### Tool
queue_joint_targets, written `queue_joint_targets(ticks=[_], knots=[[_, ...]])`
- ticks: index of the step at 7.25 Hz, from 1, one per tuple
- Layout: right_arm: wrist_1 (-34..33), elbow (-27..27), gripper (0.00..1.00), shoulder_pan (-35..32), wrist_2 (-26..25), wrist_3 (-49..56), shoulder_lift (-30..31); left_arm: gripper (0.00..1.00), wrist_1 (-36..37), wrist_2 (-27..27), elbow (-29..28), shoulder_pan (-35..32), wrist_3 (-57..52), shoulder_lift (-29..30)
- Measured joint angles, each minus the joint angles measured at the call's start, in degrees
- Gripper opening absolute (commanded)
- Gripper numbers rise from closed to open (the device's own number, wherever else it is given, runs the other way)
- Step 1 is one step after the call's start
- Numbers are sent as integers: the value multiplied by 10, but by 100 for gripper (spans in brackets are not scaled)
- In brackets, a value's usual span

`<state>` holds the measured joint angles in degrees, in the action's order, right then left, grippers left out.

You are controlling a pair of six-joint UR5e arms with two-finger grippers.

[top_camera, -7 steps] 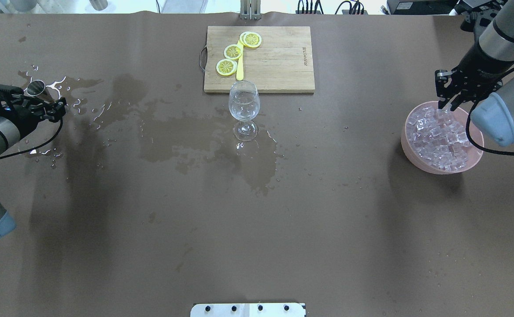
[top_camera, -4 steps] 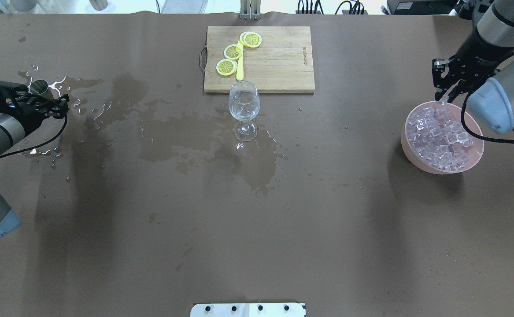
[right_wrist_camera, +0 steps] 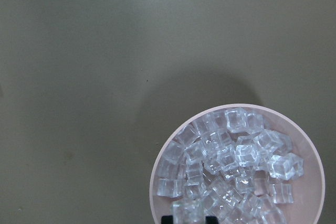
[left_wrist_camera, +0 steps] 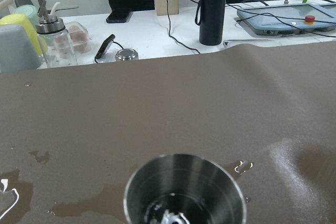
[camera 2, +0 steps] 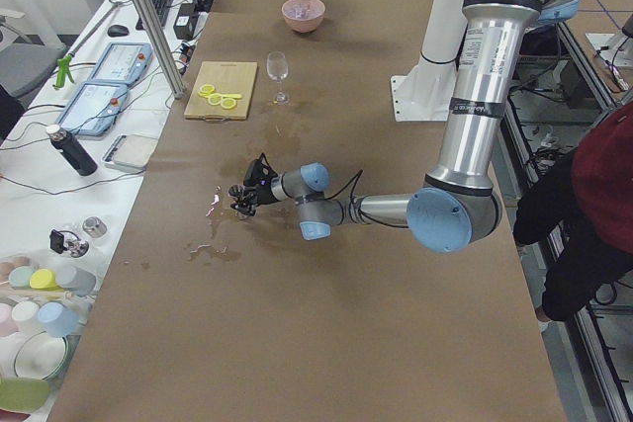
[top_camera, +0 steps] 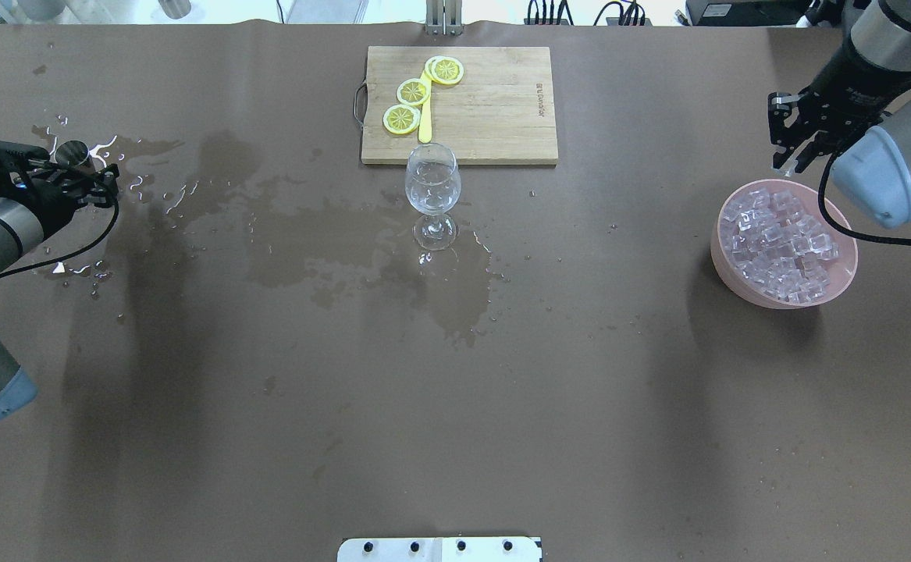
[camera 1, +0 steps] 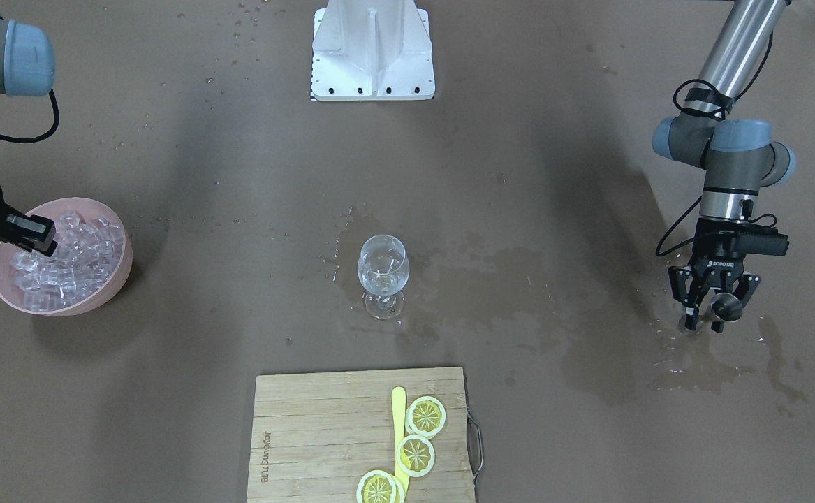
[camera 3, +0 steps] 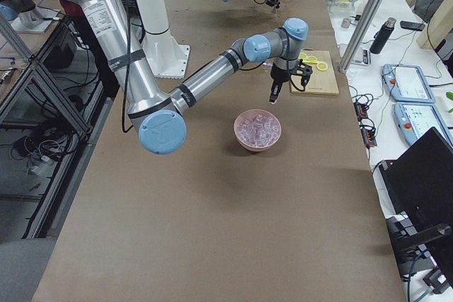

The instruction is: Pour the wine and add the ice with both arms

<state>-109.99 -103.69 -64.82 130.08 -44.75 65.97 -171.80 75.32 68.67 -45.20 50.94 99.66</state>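
Where right gripper (top_camera: 788,160) hangs above the far rim of pink bowl (top_camera: 717,261), its fingers pinch one clear cube (top_camera: 786,168); ice (top_camera: 781,243) heaps the bowl beneath. Left gripper (camera 1: 705,320) sits low at the other end of the table (top_camera: 455,406), a steel cup (left_wrist_camera: 184,195) right at its fingers; whether they clasp it cannot be told. Wet patches (top_camera: 322,250) lie between there and the glass (top_camera: 432,186); glass upright at mid-table, no wine in it; board (top_camera: 494,117) with lemon slices (top_camera: 413,92) just beyond.
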Motion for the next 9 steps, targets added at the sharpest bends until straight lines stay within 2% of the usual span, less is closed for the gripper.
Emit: queue_joint_targets(ticks=[3,4,5,9], knots=[[0,1,25,-7,-5,22,-6,25,0,0,-2,-3,0,0],[0,3,26,-8,-5,24,-10,4,0,1,-2,-5,0,0],[-1,3,26,-8,-5,25,-14,0,0,2,-2,-7,0,0],[-1,8,25,-8,-6,26,-36,0,-4,7,1,-16,4,2]])
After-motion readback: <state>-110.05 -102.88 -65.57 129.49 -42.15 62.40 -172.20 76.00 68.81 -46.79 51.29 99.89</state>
